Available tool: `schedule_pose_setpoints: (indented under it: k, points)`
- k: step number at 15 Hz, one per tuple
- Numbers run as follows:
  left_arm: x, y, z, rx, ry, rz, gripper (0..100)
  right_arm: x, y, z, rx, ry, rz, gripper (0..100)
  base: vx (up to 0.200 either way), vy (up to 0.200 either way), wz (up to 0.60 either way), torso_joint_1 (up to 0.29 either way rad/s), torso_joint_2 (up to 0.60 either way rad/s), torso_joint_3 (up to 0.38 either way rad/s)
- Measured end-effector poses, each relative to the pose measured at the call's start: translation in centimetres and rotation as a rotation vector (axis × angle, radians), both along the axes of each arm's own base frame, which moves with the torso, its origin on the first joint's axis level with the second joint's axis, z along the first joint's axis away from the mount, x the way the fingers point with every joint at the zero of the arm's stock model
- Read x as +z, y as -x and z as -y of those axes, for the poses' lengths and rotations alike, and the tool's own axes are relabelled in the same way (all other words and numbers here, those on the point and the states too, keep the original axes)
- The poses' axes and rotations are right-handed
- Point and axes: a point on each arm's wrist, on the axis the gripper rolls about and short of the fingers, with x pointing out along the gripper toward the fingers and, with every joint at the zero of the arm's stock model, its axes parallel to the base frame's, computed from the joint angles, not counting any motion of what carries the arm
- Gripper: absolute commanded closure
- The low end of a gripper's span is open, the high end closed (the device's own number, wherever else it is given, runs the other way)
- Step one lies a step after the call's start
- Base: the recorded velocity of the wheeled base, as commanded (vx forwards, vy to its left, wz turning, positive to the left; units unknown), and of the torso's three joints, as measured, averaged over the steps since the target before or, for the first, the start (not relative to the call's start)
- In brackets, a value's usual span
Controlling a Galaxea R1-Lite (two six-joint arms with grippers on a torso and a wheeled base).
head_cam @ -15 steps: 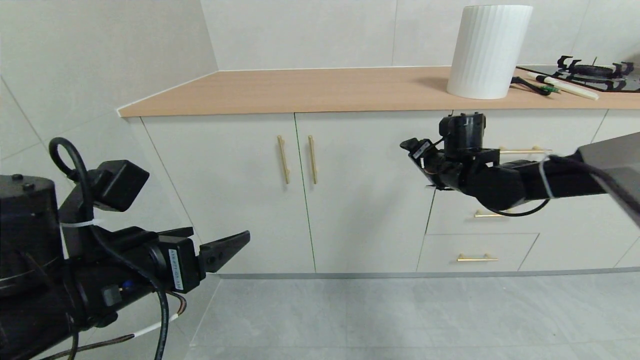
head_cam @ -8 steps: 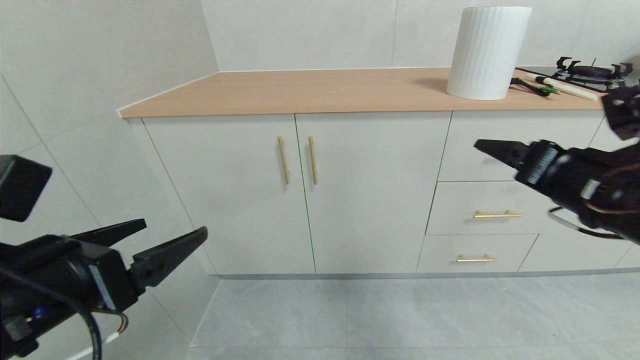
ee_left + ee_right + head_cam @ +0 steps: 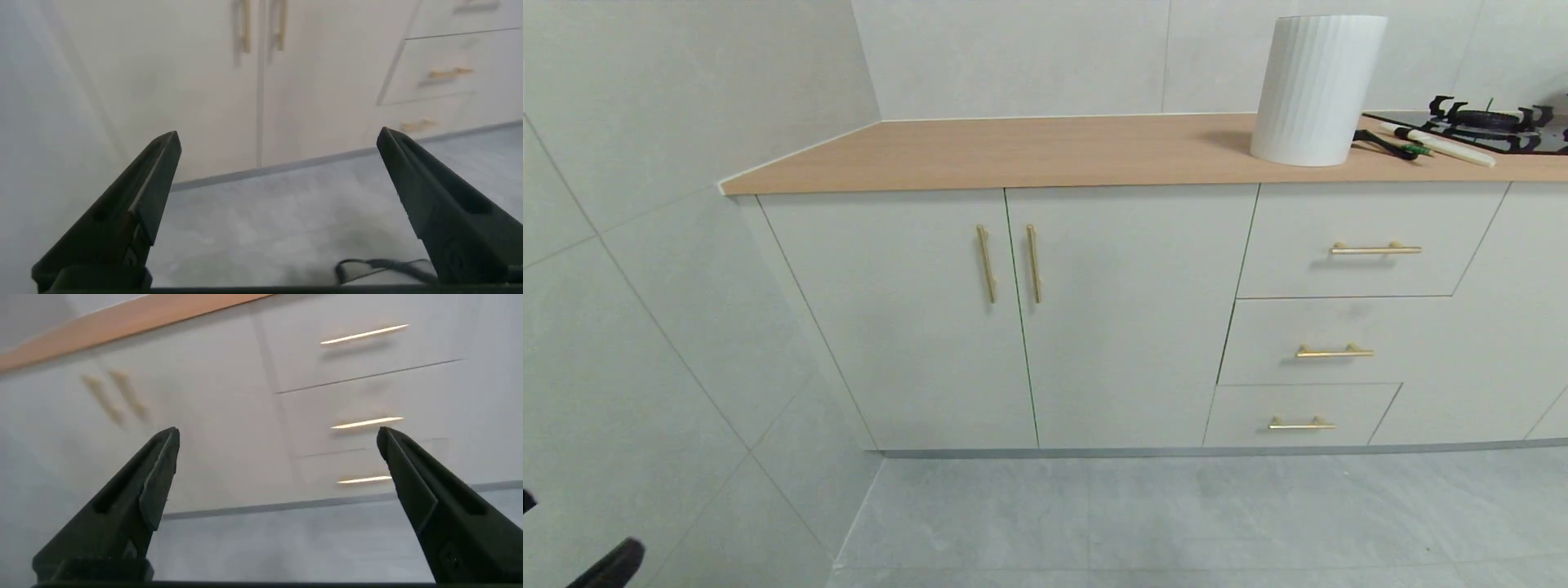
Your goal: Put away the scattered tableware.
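Left gripper point(image 3: 278, 140): fingers spread wide, nothing between them. It sits low and faces the bottom of the cabinet doors point(image 3: 180, 73), with grey floor point(image 3: 270, 220) below

Right gripper point(image 3: 276, 437): also spread wide and empty. It faces the drawers point(image 3: 368, 384), three gold handles point(image 3: 364, 334) stacked one above the other, with the counter point(image 3: 106, 331) edge running above them

Tableware point(image 3: 1421, 147): on the counter at its far right end, well apart from both grippers. A few long pieces lie flat there:
- cream one point(image 3: 1454, 149), the longest, lying at an angle
- black-handled one point(image 3: 1379, 140), its end just beside the holder's base
- green bit point(image 3: 1419, 148) between those two

Too small to tell what each piece is. They lie between the white ribbed holder point(image 3: 1316, 88) and the stove point(image 3: 1494, 122). The holder stands upright, and I can't see inside it from here

Cabinet: both doors shut, with a pair of vertical gold handles at the seam. All three drawers to the right are shut. The top drawer sits directly under the holder and tableware
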Motion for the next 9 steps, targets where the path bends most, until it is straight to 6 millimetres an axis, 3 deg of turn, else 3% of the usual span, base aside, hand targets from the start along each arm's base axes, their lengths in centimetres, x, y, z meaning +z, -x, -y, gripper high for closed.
schedule_pose_setpoints:
  k: [2, 4, 9]
  points:
    - [-1.3, 2.4, -0.7, 0.034, -0.009, 0.046, 0, -2.6, 3.1, 0.6, -0.088, 0.057, -0.039, 0, 0.000, 0.000, 0.00, 0.000, 0.00, 0.000]
    - [-2.8, 4.0, -1.0, 0.095, -0.007, 0.086, 0, -4.6, 4.9, 0.4, -0.172, 0.100, -0.022, 0, 0.000, 0.000, 0.00, 0.000, 0.00, 0.000]
    - [-5.4, 4.7, -0.6, 0.290, -0.027, 0.184, 0, -9.9, 4.4, 0.4, -0.331, 0.178, -0.019, 0, 0.000, 0.000, 0.00, 0.000, 0.00, 0.000]
